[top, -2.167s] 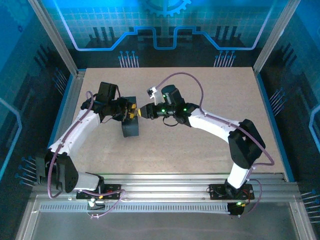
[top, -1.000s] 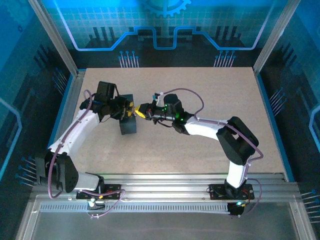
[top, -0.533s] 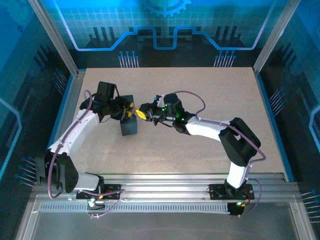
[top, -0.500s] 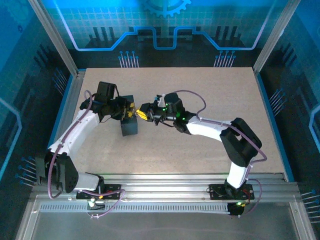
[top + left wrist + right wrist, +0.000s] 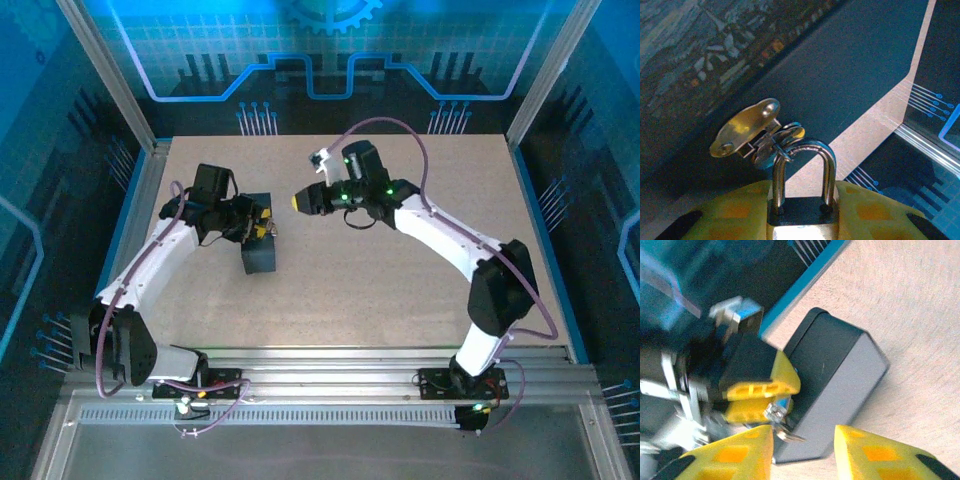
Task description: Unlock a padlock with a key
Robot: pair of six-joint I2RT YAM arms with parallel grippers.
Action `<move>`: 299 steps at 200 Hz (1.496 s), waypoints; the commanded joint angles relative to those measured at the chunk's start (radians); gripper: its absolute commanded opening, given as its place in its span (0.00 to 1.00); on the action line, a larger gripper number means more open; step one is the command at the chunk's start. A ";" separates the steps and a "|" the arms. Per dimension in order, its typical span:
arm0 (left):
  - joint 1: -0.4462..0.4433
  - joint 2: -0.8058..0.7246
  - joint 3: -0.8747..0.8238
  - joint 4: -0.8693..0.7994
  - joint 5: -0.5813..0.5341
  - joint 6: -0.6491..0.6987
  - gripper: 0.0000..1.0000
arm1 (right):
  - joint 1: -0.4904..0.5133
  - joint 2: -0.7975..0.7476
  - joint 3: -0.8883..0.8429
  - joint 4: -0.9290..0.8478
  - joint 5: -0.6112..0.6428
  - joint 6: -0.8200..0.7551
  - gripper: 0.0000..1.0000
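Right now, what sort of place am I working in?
Probably a purpose-built robot test cell rather than a home or shop: aluminium frame posts, blue circuit-print wall panels, and a beige tabletop fronted by a slotted metal rail.

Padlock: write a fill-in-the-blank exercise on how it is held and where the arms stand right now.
1. The left end effector grips the padlock by its ___.
2. The shackle passes through the hasp on the dark ___.
3. The right end effector holds ___ between its parted fingers.
4. The fingers of both end effectors are ___ in colour.

Missing words: body; box; nothing; yellow.
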 commanded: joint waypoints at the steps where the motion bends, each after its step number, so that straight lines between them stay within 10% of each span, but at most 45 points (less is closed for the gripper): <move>1: 0.005 0.004 0.073 -0.041 0.047 0.058 0.00 | 0.104 -0.082 -0.076 -0.116 0.200 -0.799 0.42; 98: 0.005 0.017 0.122 -0.089 0.035 0.062 0.00 | 0.208 -0.093 -0.292 0.391 0.435 -1.366 0.38; 299: 0.005 0.002 0.100 -0.071 0.033 0.043 0.00 | 0.259 0.003 -0.173 0.340 0.371 -1.370 0.31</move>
